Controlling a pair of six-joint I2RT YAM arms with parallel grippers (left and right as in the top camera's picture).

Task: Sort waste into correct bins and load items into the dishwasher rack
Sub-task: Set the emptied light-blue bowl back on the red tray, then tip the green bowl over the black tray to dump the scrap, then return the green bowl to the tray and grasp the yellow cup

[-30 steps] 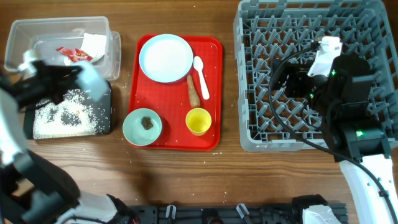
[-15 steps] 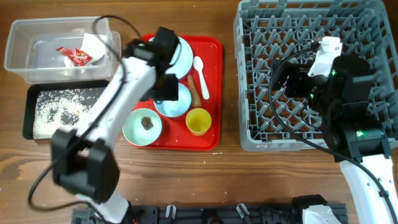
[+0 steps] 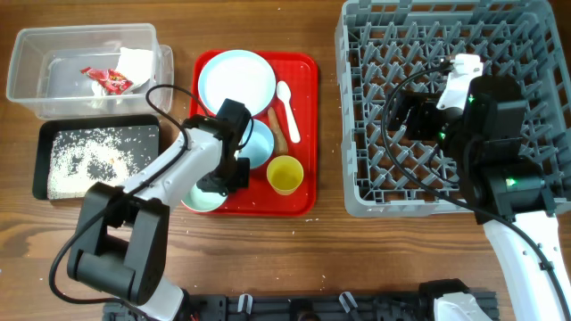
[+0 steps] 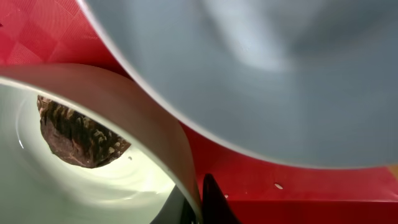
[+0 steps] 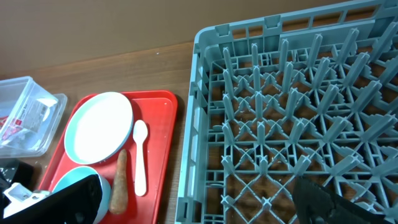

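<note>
- The white plastic spoon (image 3: 288,109) lies flat on the red serving tray (image 3: 303,71). Its long axis runs nearly 12 to 6, with the scoop end at 12 and the handle tipping a touch toward 5.
- Just beside it at 9 is the brown carrot-shaped stick (image 3: 277,129), lying much the same way with its thinner end toward 12.
- From the spoon, the pale blue round plate (image 3: 236,80) sits at 10. The pale blue-white bowl (image 3: 259,143) is at 7, close against the stick, and the small yellow cup (image 3: 285,174) is at 6.
- The left gripper (image 4: 198,208) is down at the mint green bowl (image 3: 202,200), at the tray's 7 o'clock corner. A dark finger sits on each side of the rim, but I can't tell whether they are pinching it.
- The small brown food lump (image 4: 78,138) lies inside that bowl.
- The left arm covers much of the mint bowl from above.
- The dishwasher rack (image 3: 357,178) stands at 3 from the tray. The right gripper (image 3: 401,114) hangs over its pegs, and I can't tell how its jaws stand.
- At 9 from the tray, the clear tub (image 3: 27,62) holds the red wrapper (image 3: 105,78) and the white napkin (image 3: 136,62).
- The black tray (image 3: 98,127), at the tub's 6, holds the rice grains (image 3: 89,165).
</note>
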